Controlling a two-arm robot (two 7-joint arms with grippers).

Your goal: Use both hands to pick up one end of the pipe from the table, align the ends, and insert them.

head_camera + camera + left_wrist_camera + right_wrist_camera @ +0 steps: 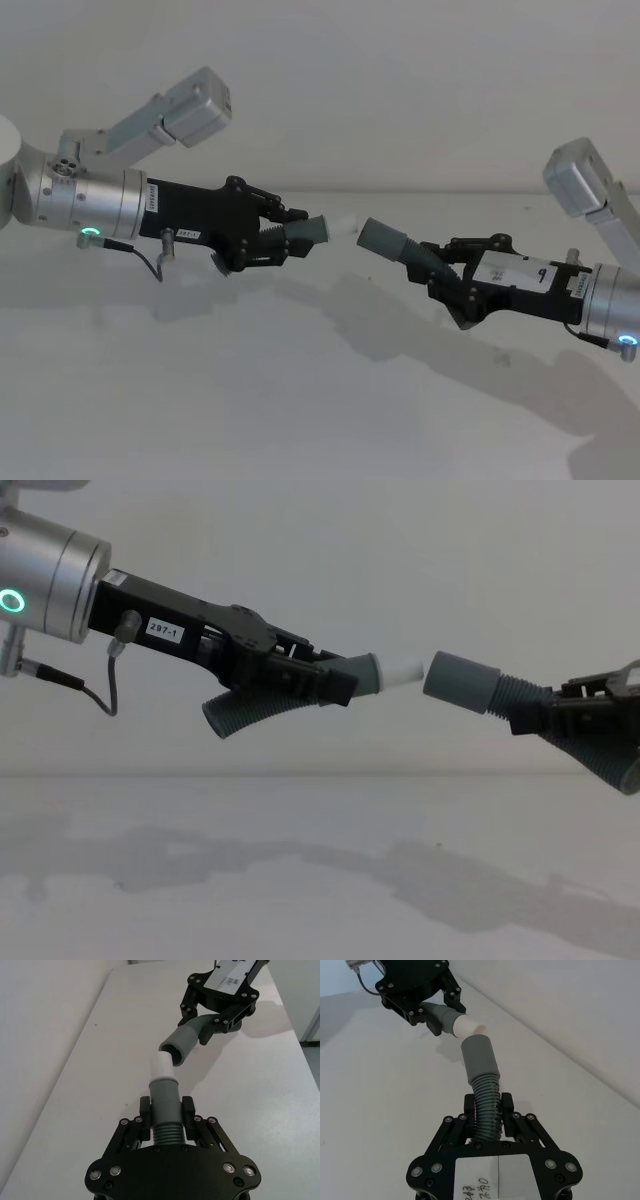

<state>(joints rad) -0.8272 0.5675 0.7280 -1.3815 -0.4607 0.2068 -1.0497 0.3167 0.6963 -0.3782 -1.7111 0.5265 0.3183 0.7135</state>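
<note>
Both hose pieces hung above the table, the left gripper clamped tight on the smooth grey cuff of the spigot piece, whose long axis ran toward the socket with the whitish spigot leading. The right gripper was closed around the ribs of the socket piece, its wide grey socket mouth facing back at the spigot. Tip and mouth sat just apart, nearly in line, not yet joined.

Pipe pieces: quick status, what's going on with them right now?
Left gripper shut on spigot piece, right gripper shut on socket piece. Both lifted off table. Ends face each other, small gap, not inserted. Nothing between.
</note>
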